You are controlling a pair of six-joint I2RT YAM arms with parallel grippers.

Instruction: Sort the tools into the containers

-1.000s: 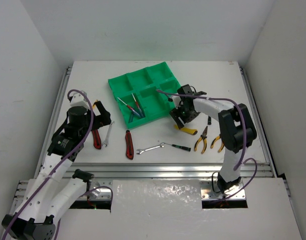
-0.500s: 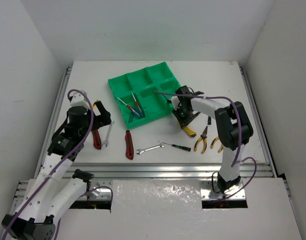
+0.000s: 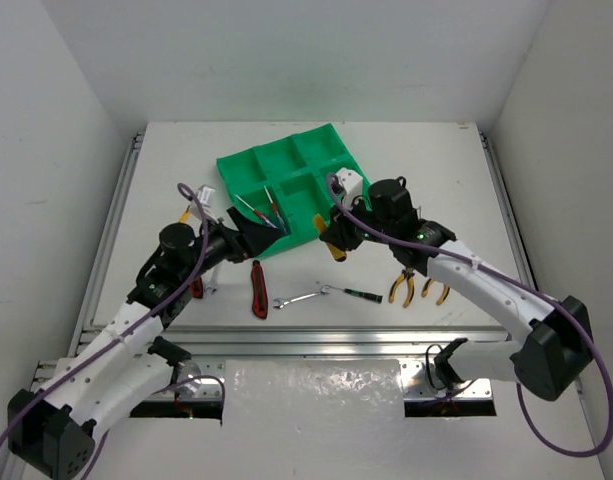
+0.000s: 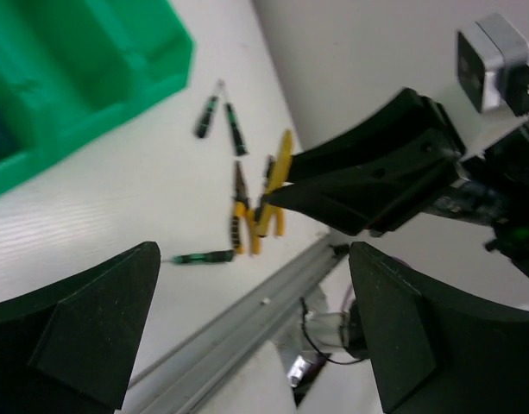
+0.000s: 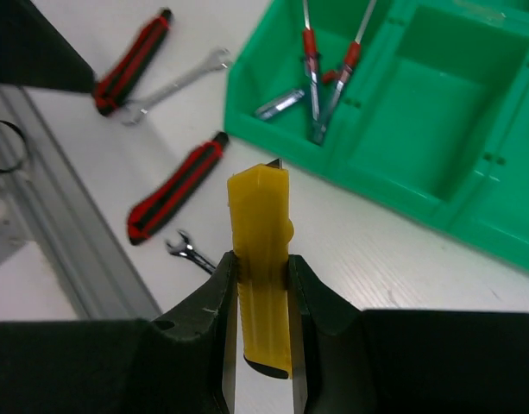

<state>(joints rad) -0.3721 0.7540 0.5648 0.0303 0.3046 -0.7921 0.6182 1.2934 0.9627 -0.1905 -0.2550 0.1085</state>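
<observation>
Just off the near right corner of the tray [image 3: 248, 162], the right gripper [image 3: 331, 238] holds the yellow knife [image 5: 262, 259] clear of the table [image 3: 436, 180], with its two smooth black fingers [image 5: 206, 321] pinched on the flat sides of the handle. The knife is a slim, boxy bar of glossy yellow plastic. In the wrist view it stands nearly on end, with a small dark tip at its upper end. The tray is bright green moulded plastic with six square compartments in two rows of three, divided by raised walls, and it lies at a slant to the table's edges. Thin screwdrivers [image 3: 268, 212] with red and blue handles and steel shafts lie crossed in its near left compartment. The left gripper [image 3: 251, 238] hangs at the tray's near edge, its wedge-shaped black fingers [image 4: 83, 332] spread wide with nothing between them. On the table near the tray lie two red knives [image 3: 257, 288] with red-and-black handles, one partly under the left arm. Beside them are silver open-end wrenches [image 3: 301, 297] and a short green screwdriver [image 3: 361, 293]. Farther right lie two pliers [image 3: 404, 285] with yellow grips. The table is matte white, with an aluminium rail [image 3: 336, 338] along its near edge and plain white walls [image 3: 286, 60] on three sides.
</observation>
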